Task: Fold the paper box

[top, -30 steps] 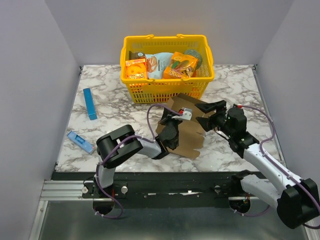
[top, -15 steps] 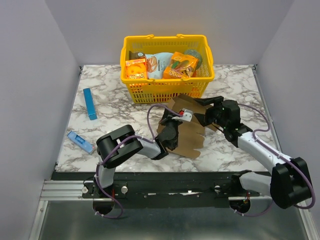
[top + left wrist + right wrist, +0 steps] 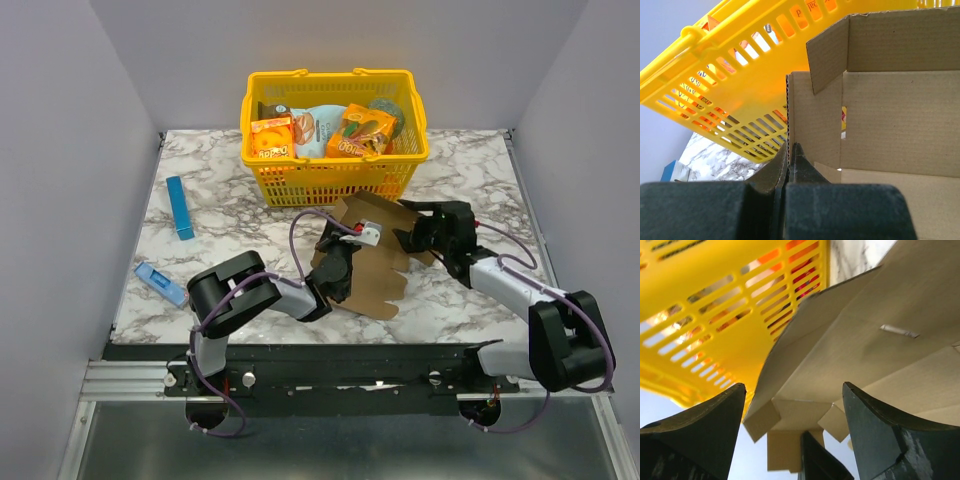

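Where left pincer (image 3: 788,162) clamps, paper box (image 3: 900,115) edge

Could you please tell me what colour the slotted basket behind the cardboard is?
Bright yellow; the basket shows best in the top external view.

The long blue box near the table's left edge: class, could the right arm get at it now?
Probably not. The long blue box lies far to the left, and the paper box and left arm stand between it and the right gripper.
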`<state>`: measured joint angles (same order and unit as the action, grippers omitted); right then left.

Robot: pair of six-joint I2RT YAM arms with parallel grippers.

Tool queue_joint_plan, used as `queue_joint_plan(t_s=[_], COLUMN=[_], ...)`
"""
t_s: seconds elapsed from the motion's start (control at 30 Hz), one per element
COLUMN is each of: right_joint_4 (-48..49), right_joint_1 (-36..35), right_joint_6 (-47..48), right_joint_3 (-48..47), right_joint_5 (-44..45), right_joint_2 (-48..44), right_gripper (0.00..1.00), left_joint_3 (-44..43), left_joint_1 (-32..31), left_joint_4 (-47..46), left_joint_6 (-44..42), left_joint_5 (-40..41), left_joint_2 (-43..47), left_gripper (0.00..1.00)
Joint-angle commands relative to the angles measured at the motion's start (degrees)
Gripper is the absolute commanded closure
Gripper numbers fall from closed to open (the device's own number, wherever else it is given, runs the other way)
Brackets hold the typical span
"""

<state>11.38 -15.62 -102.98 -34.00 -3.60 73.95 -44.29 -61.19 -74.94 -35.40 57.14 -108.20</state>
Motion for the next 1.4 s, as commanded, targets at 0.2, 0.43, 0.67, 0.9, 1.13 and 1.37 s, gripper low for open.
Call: queue_joint_plan(t_s=[0.2, 0.43, 0.67, 0.9, 1.13, 1.37], right_joint_4=[0.84, -0.13, 0.14, 2.42, 6.20, 16.21], right_joint_1=[1.20, 1.20, 1.12, 1.20, 1.20, 1.20], right_joint_6=[-4.34, -2.49, -1.18, 0.41, 10.15, 23.86], right_joint_3=[-2.21, -3.09, -3.44, -2.57, -2.56, 0.95], right_joint_5=[3.16, 3.24, 3.24, 2.45, 2.81, 2.54], right_joint_2=[4.97, 4.71, 2.52, -1.44, -3.82, -4.25], right_gripper=[0.24, 0.54, 0.80, 0.87, 0.91, 0.95], left_joint_3=[1.75, 3.51, 5.88, 8.96, 10.64, 10.46], left_joint_1=[0.10, 0.10, 0.10, 0.89, 7.30, 13.80], left_joint_4=[-21.92, -21.83, -21.92, -11.22, 23.57, 44.32], left_joint_6=[1.03, 2.00, 2.26, 7.77, 26.05, 42.04], left_joint_5=[-3.79, -5.64, -6.96, -13.45, -39.35, -61.00], left_joint_2=[2.30, 2.38, 3.43, 10.10, 28.03, 39.72], left_gripper=[1.00, 0.87, 0.34, 0.01, 0.01, 0.01])
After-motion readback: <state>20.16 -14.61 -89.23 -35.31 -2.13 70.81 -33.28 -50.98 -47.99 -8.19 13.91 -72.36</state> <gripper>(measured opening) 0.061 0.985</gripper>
